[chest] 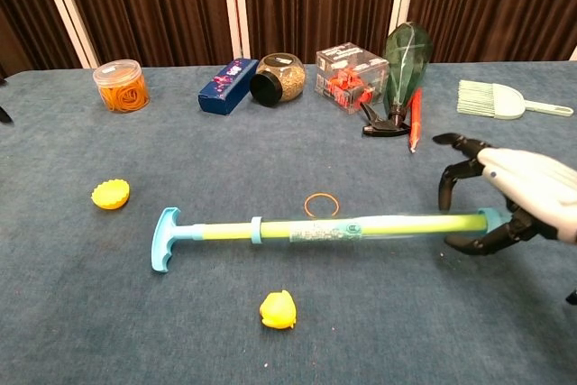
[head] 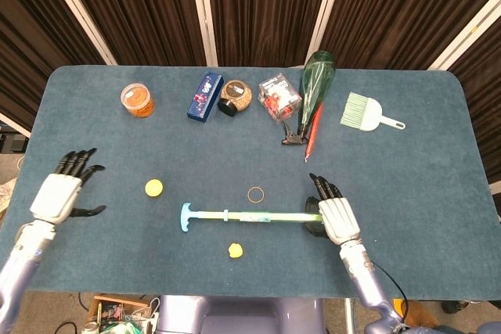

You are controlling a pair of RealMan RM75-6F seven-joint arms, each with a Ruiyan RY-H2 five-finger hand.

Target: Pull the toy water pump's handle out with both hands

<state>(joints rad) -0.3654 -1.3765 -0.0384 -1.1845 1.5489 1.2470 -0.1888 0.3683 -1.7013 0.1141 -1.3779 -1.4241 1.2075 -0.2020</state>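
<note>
The toy water pump (head: 250, 216) lies left to right on the blue table, a long yellow-green tube (chest: 361, 226) with a light blue T-handle (chest: 164, 239) at its left end, also seen as the handle (head: 185, 217) from above. My right hand (head: 337, 217) grips the tube's right end, fingers and thumb curled around it; from the chest the right hand (chest: 518, 196) holds that end slightly raised. My left hand (head: 61, 192) hovers open near the table's left edge, far from the handle, fingers spread.
A rubber band (chest: 322, 204) lies just behind the tube, a yellow cap (chest: 111, 193) to the left, a small yellow toy (chest: 278, 309) in front. Along the back stand an orange jar (head: 137, 99), blue box (head: 204, 97), round jar (head: 236, 96), clear box (head: 279, 96), green bottle (head: 316, 84) and brush (head: 368, 112).
</note>
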